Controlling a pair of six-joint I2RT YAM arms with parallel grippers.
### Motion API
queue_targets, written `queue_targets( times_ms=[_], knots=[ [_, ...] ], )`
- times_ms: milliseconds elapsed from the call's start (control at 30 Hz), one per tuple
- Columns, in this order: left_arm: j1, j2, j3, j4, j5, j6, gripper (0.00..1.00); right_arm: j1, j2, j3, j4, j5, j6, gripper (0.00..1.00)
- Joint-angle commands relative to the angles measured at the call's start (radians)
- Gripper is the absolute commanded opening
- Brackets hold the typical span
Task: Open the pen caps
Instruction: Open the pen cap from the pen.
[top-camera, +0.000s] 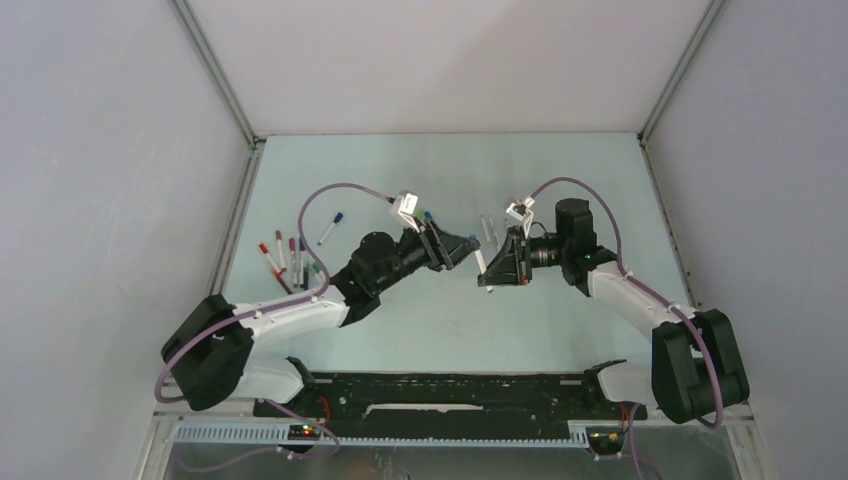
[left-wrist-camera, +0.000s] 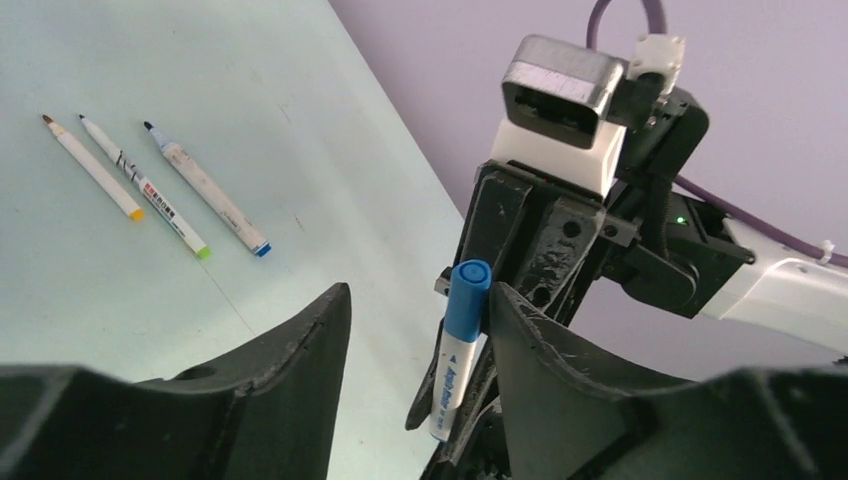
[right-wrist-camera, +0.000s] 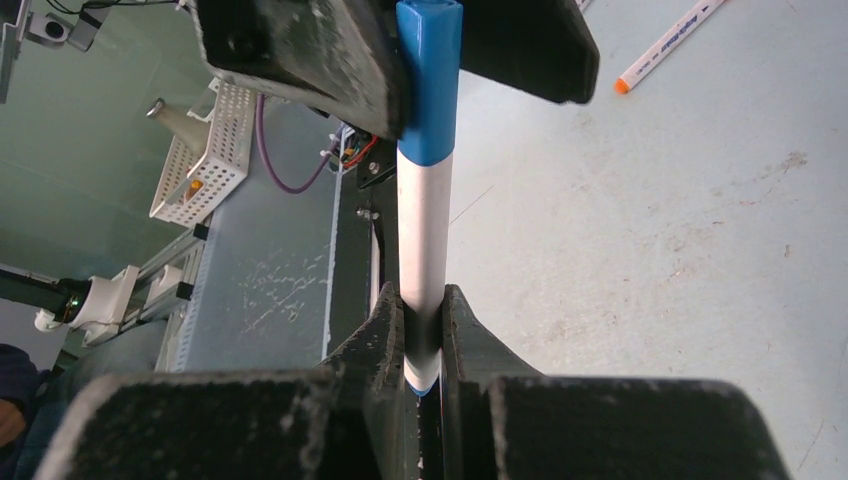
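Right gripper (right-wrist-camera: 424, 305) was clamped on the low end of the white pen barrel (right-wrist-camera: 424, 225), holding the pen off the table (top-camera: 420, 325) near mid-workspace. The blue cap (left-wrist-camera: 468, 300) was on the free end. The pen's long axis ran crosswise to the line between the two grippers, with the cap end pointing away from the arm bases. Left gripper (left-wrist-camera: 420, 305) was the nearer one to the cap. Its fingers (left-wrist-camera: 305, 345) stood apart and straddled it: the cap sat just beside one finger, maybe touching, with a clear gap to the other, so no grip on it. Both arms reached in from their own sides, wrists facing, grippers almost nose to nose. My read: the left needs to close on the blue part only, then pull along the pen axis, away from the right fingers. An off-axis pull would likely twist the barrel in the right grip. Many other pens (left-wrist-camera: 160, 190) lay on the table, well apart from all this.
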Motion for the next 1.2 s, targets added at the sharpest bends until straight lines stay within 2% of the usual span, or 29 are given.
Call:
queue_targets(
  times_ms=[0, 133, 700, 767, 867, 933, 1000, 1100, 1167],
  knots=[
    [-0.003, 0.02, 0.042, 0.062, 0.037, -0.002, 0.53, -0.003, 0.0, 0.033, 0.02, -0.023, 0.003, 0.0],
    [-0.002, 0.023, 0.054, 0.049, 0.031, 0.004, 0.42, 0.0, 0.013, 0.033, 0.024, -0.016, 0.013, 0.0],
    [-0.003, 0.053, 0.1, 0.024, 0.046, 0.01, 0.42, 0.02, 0.04, 0.033, 0.029, -0.013, 0.022, 0.0],
    [-0.002, 0.053, 0.102, 0.024, 0.046, 0.011, 0.37, 0.019, 0.04, 0.032, 0.032, -0.01, 0.027, 0.0],
    [-0.003, 0.056, 0.105, 0.026, 0.054, 0.009, 0.26, 0.018, 0.041, 0.033, 0.035, -0.01, 0.034, 0.0],
    [-0.002, 0.059, 0.106, 0.03, 0.06, 0.008, 0.23, 0.017, 0.043, 0.033, 0.038, -0.01, 0.037, 0.0],
    [-0.003, 0.061, 0.108, 0.029, 0.068, 0.006, 0.24, 0.014, 0.041, 0.033, 0.041, -0.011, 0.037, 0.0],
    [-0.003, 0.062, 0.114, 0.012, 0.074, 0.006, 0.33, 0.011, 0.035, 0.033, 0.037, -0.012, 0.031, 0.0],
    [-0.003, 0.063, 0.115, 0.002, 0.077, 0.009, 0.36, 0.008, 0.034, 0.033, 0.036, -0.014, 0.03, 0.0]
  ],
)
